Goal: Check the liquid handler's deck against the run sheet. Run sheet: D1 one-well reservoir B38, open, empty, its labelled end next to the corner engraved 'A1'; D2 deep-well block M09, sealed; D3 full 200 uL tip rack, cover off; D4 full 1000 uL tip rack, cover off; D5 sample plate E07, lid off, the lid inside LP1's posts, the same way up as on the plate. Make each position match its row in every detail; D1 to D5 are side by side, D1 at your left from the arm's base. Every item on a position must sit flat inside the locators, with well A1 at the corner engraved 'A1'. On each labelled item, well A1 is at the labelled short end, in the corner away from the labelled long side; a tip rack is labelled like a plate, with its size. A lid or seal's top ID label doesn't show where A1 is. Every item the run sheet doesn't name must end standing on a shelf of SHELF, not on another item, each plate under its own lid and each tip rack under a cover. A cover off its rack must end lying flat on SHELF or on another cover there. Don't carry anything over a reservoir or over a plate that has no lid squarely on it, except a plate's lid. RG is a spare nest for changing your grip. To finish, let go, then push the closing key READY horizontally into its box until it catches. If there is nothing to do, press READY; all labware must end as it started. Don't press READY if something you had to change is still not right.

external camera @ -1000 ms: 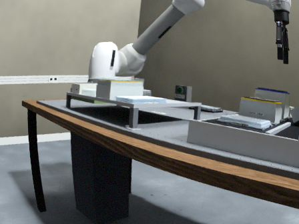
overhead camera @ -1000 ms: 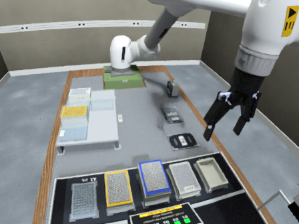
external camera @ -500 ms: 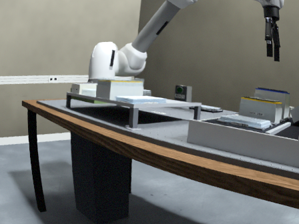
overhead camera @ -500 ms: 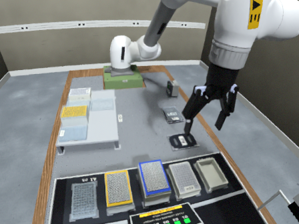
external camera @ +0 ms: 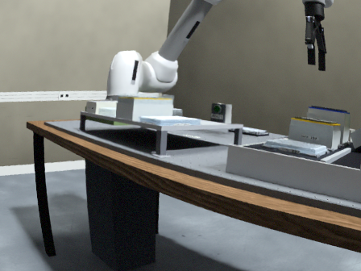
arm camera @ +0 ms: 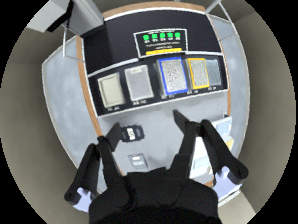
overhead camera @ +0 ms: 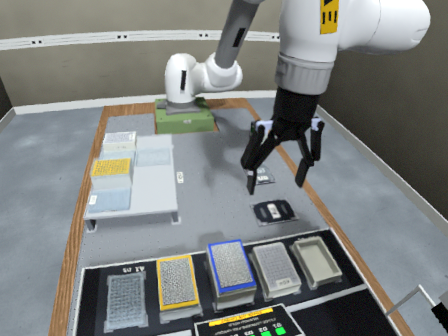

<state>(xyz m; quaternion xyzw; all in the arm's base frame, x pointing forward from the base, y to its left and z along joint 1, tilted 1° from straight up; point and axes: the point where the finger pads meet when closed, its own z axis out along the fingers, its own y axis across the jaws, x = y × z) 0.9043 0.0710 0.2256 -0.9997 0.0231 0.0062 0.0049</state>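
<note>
My gripper (overhead camera: 277,182) is open and empty, high above the table's right side; it also shows in the side view (external camera: 315,60) and the wrist view (arm camera: 147,124). Below it lie two dark nests (overhead camera: 272,210) (overhead camera: 262,175). On the black deck at the front stand, right to left, an open beige reservoir (overhead camera: 316,257), a grey deep-well block (overhead camera: 276,267), a tall blue-rimmed tip rack (overhead camera: 231,270), a yellow-rimmed tip rack (overhead camera: 177,282) and a clear plate (overhead camera: 125,300). Their labels are too small to read.
The grey shelf (overhead camera: 135,185) at the left holds a white-topped item (overhead camera: 120,140), a yellow-topped rack (overhead camera: 111,170), a pale flat piece (overhead camera: 109,199) and a clear lid (overhead camera: 152,157). A box with a green button (external camera: 219,110) stands behind. A status panel (overhead camera: 245,322) lies in front.
</note>
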